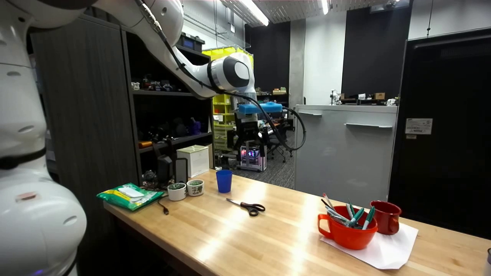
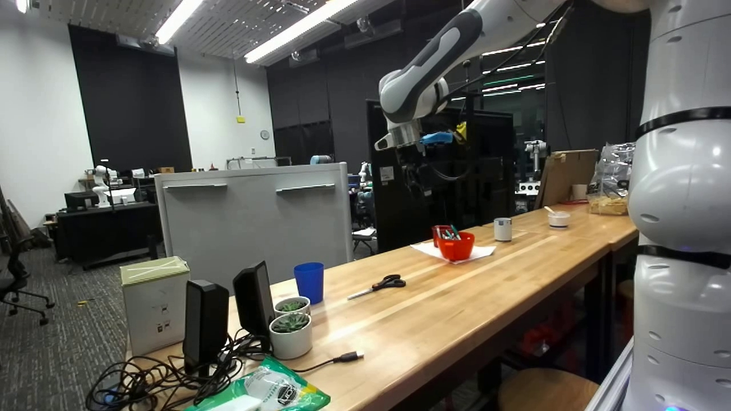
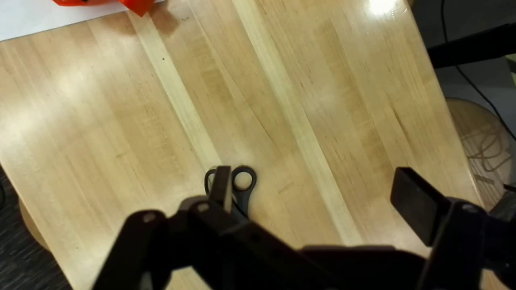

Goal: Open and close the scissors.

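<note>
Black-handled scissors with thin metal blades lie flat on the pale, glossy wooden bench, and well above them hangs the dark two-fingered tool, apart from the wood in both exterior views! Spread wide, that tool: its black fingers stand far apart, plain as day in the wrist view. One of them crosses in front of the scissors there, covering part of the looped handles and hiding the blades.

Over to both exterior views: those blades show as one narrow strip, tip end near the upright royal-blue cup, loops turned the other way. Next to that cup, two white pots, side by side, with green succulents. Close by lies a green-and-yellow plastic packet with a flat white object on top, and near it two boxy black loudspeakers, tangled black cable beside them.

Swing along the bench: an orange-red handled bowl on a sheet of white paper, holding green-capped markers, a darker red mug just beside it. Overhead reaches the white jointed arm, a bright-blue block near its wrist.
</note>
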Tool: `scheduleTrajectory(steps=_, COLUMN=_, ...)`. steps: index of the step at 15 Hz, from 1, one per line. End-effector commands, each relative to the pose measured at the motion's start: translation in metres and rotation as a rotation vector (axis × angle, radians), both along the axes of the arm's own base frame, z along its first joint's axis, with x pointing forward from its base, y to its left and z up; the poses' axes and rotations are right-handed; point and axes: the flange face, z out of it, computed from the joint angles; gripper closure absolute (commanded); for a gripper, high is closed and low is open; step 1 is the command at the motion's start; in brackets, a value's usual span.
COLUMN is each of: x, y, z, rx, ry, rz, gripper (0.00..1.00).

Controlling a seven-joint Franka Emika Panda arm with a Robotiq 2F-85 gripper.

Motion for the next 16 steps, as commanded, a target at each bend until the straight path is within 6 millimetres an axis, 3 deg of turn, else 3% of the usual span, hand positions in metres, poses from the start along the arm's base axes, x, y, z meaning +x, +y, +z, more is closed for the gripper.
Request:
scheduleTrajectory(steps=1, x=0.009, y=0.000, z=-0.011, rx=0.017, ry=-0.041, rz=0.073, gripper=0.00)
scheduleTrajectory(steps=4, x=0.023, y=-0.003, z=-0.034, rx=0.013, ry=-0.096, rz=0.235, gripper=0.00)
scheduleTrajectory(steps=8, x=0.041, y=-0.008, z=-0.081, rx=0.073, ry=-0.131, rz=0.388, gripper=0.00)
scheduleTrajectory(steps=13, x=0.050, y=-0.004, z=-0.132, rx=0.196, ry=-0.099, rz=0.459, gripper=0.00)
scheduleTrajectory(steps=16, x=0.046, y=0.000, z=-0.147, rx=0.199, ry=-0.075, rz=0.442, gripper=0.00)
